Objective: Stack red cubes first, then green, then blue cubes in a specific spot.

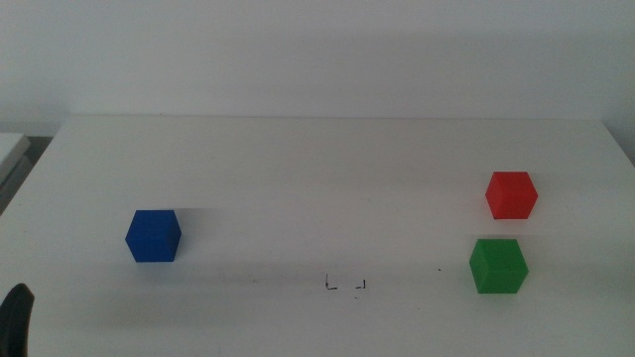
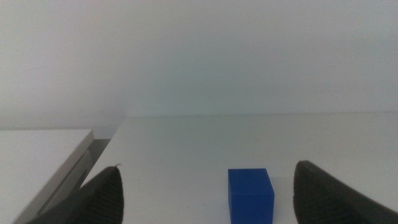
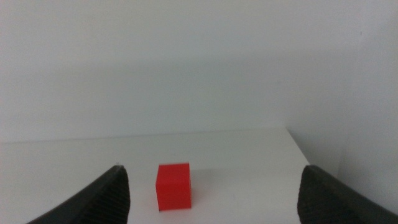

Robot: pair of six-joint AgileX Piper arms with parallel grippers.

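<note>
Three cubes rest apart on the white table (image 1: 317, 169). The blue cube (image 1: 153, 236) is at the left, the red cube (image 1: 511, 194) at the right, and the green cube (image 1: 498, 265) just in front of the red one. My left gripper (image 2: 210, 169) is open and well above the table, with the blue cube (image 2: 250, 196) a short way ahead of it, nearer one jaw; only a dark tip (image 1: 15, 319) of it shows in the middle view. My right gripper (image 3: 214, 169) is open too and is out of the middle view. The red cube (image 3: 173, 186) lies ahead of its jaws, untouched.
Small black corner marks (image 1: 345, 286) are drawn on the table near the front middle. The table's left edge and a second pale surface (image 2: 43, 155) beside it show in the left wrist view. The table's right edge (image 3: 314, 158) runs well to the right of the red cube.
</note>
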